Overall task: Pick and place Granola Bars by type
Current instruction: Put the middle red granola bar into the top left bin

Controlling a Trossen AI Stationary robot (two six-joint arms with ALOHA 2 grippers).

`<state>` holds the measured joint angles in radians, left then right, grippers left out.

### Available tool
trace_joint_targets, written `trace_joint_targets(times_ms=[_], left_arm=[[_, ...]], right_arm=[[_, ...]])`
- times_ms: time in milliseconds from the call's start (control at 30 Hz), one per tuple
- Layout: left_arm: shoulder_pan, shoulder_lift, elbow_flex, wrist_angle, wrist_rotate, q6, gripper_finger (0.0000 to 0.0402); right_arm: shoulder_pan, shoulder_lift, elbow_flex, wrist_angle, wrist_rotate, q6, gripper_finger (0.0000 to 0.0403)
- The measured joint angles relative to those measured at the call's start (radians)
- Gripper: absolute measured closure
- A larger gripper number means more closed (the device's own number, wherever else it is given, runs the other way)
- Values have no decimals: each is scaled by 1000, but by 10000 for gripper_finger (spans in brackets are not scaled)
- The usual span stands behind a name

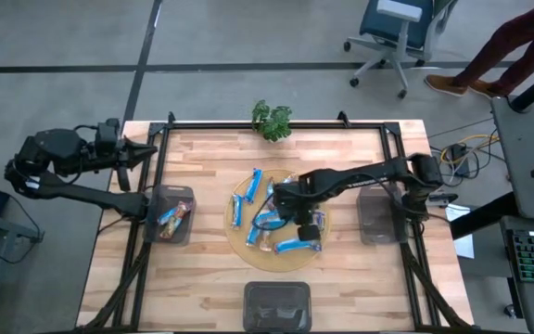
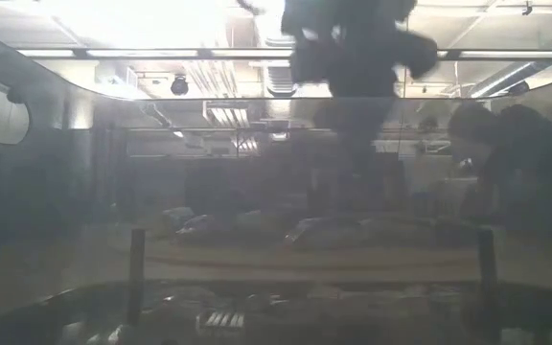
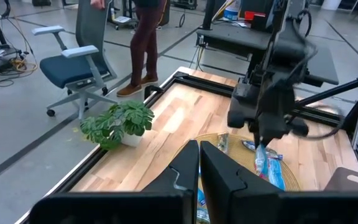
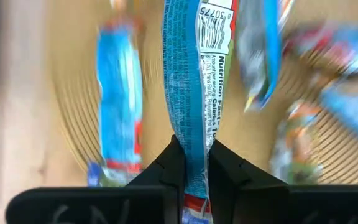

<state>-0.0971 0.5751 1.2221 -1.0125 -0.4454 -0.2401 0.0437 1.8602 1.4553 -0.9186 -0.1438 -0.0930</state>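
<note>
High view: wooden tabletop [image 1: 202, 288] with a round tray [image 1: 239, 243] at its middle, blue bars [image 1: 257, 184] scattered across it. Right arm reaches in from the right edge over the tray; right claw [image 1: 284, 210] sits above the pile near the tray's centre. Left arm is parked off the tabletop's left far corner, left claw [image 1: 146, 148] closed and empty, pointing over the frame edge. Grey bin [image 1: 171, 214] left of the tray holds a couple of bars; a second bin [image 1: 379, 217] sits right of the tray, a third bin [image 1: 276, 304] at the near edge. Small plant [image 1: 272, 120] at the far edge. Office chair [image 1: 399, 28] and a person's legs on the floor beyond. Low view: murky; dark arm [image 2: 353, 57] comes down from above over the tray, bars barely readable. Left wrist view: own fingers [image 3: 185, 171] pressed together, nothing between them; the plant stands beside the frame, the right arm hangs over the tray with a blue bar under its tip. Right wrist view: fingers [image 4: 173, 165] clamped on one end of a blue bar [image 4: 191, 81], label side showing a barcode and nutrition panel; the bar runs straight away from the claw over the tray, other bars lying blurred to either side.
</note>
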Motion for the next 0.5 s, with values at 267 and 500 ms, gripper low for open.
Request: trace_joint_targets(times_ms=[267, 500], left_arm=[[0, -11, 0, -1, -3, 15, 401], [0, -23, 0, -1, -6, 18, 401]], right_arm=[[0, 0, 193, 175, -26, 47, 370], [-2, 4, 223, 407, -25, 132, 370]])
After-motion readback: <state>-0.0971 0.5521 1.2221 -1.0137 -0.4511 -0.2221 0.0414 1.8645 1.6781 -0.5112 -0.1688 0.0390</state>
